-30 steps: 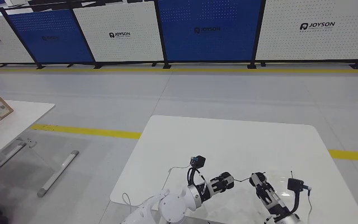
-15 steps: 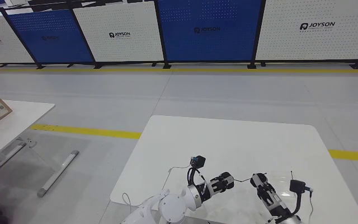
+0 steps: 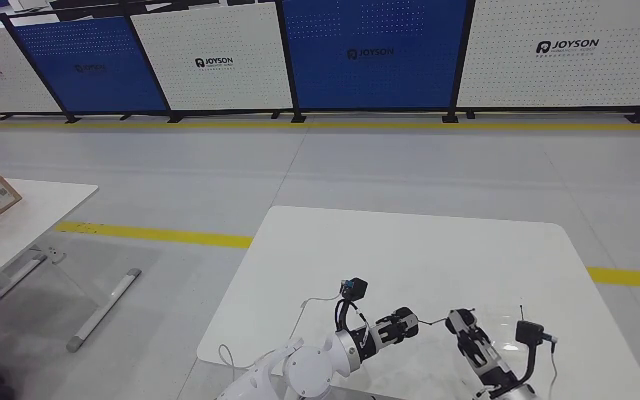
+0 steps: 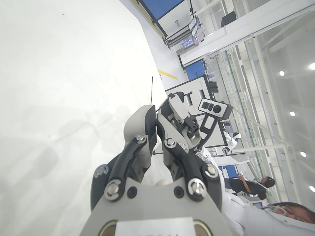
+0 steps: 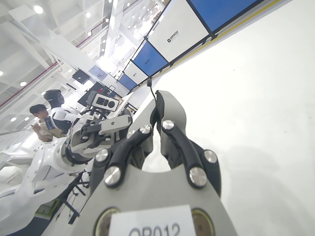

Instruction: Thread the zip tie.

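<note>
The zip tie (image 3: 432, 321) is a thin black strand that spans the short gap between my two grippers, low over the near part of the white table (image 3: 400, 250). My left gripper (image 3: 408, 323) is shut on it. In the left wrist view the gripper (image 4: 155, 110) pinches the strand, and the zip tie (image 4: 152, 88) runs from the fingertips across to my right gripper. My right gripper (image 3: 456, 321) is shut on the other end. In its wrist view the gripper (image 5: 157, 100) holds the strand, with the zip tie's small square head (image 5: 149, 82) just beyond the fingertips.
The table's near edge lies close under both arms. To the left of the table stand another white table (image 3: 30, 205) and a metal frame (image 3: 100, 310) on the floor. Blue and white panels (image 3: 375, 55) line the far side.
</note>
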`<action>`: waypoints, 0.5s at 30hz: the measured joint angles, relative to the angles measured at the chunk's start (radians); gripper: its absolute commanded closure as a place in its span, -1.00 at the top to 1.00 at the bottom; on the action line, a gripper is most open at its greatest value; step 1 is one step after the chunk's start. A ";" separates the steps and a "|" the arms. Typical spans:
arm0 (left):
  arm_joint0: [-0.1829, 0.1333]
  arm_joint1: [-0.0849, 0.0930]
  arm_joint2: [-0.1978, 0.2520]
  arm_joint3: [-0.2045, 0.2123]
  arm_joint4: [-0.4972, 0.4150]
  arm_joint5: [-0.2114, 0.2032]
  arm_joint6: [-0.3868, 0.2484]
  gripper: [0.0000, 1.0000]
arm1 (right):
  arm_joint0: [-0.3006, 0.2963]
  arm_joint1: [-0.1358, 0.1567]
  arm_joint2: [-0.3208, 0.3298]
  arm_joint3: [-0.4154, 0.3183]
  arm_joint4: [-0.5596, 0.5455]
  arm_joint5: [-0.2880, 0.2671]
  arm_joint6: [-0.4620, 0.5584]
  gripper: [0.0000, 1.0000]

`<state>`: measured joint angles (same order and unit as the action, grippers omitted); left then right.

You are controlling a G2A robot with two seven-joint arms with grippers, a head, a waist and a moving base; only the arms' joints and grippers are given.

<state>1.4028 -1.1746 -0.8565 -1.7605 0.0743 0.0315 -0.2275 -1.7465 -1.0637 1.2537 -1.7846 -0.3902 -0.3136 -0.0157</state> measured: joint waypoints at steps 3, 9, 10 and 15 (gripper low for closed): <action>0.000 0.000 0.000 0.000 0.000 0.000 0.000 -1.00 | -0.004 -0.002 0.004 -0.001 -0.003 0.002 0.001 -1.00; 0.000 0.000 0.000 0.000 0.000 0.000 0.000 -1.00 | -0.004 -0.007 0.006 0.001 -0.004 0.004 0.006 -1.00; 0.000 0.000 0.000 0.000 0.000 0.000 0.000 -1.00 | -0.003 -0.007 0.006 0.001 -0.004 0.004 0.005 -1.00; 0.000 0.000 0.000 0.000 0.000 0.000 0.000 -1.00 | -0.008 -0.011 0.011 0.001 -0.004 -0.003 -0.001 -1.00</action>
<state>1.4028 -1.1746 -0.8565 -1.7605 0.0743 0.0315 -0.2275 -1.7545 -1.0743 1.2651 -1.7832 -0.3937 -0.3161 -0.0162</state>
